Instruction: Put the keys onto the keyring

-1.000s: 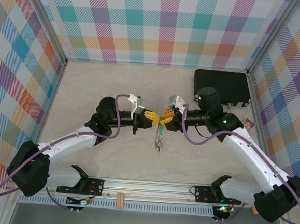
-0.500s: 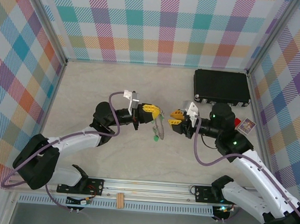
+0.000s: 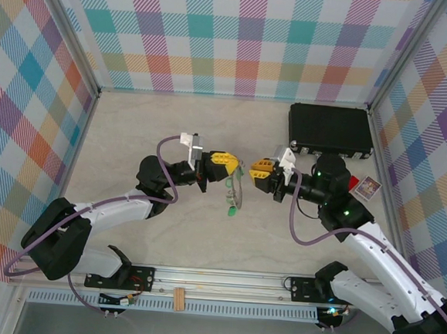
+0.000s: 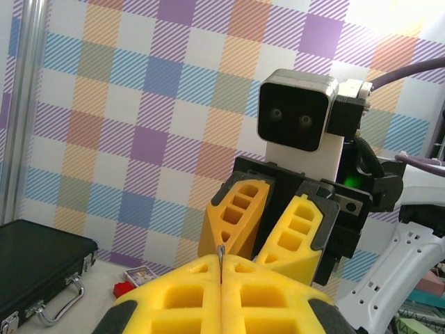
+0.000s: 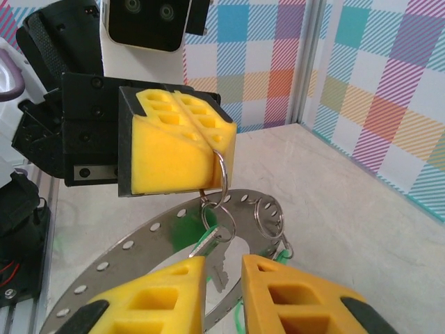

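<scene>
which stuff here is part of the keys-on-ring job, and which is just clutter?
In the job:
- keyring, pinched by the shut left gripper
- keys with green tags, hanging at it
- right gripper, open, facing them

Lying about:
- black case
- small red item
- card beside it

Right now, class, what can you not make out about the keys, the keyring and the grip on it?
- Top view: the keys are too small to count, a green speck under the keyring.
- Left wrist view: the shut fingers of the left gripper hide the keyring, bar a metal sliver.
- Right wrist view: the keyring's lower arc is cut off by the right gripper and the bottom edge; key blades are blurred.
</scene>
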Controlling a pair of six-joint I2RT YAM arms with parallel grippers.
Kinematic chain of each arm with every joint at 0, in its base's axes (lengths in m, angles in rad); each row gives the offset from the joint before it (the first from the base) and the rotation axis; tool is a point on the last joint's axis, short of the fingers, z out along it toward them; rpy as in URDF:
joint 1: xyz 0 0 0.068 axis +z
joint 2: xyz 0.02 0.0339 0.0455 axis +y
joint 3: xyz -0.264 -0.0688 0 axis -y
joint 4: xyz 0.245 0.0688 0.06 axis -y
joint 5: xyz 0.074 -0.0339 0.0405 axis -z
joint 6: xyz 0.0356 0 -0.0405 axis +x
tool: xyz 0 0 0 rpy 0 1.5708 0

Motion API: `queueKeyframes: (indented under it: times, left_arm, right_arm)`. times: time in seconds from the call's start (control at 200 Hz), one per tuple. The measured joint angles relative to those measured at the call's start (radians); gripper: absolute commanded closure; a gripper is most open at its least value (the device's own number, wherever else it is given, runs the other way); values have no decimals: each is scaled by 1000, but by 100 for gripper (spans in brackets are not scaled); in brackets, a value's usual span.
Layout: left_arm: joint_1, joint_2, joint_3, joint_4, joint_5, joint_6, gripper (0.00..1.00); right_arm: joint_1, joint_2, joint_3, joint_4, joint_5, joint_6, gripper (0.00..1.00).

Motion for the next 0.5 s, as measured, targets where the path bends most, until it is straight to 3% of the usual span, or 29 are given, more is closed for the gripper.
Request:
queueKeyframes:
  times: [0.5]
  left_arm:
    - [-6,0,-1,0,1,0,100]
  right_arm:
    - [0,72,50,6,-90,30,73]
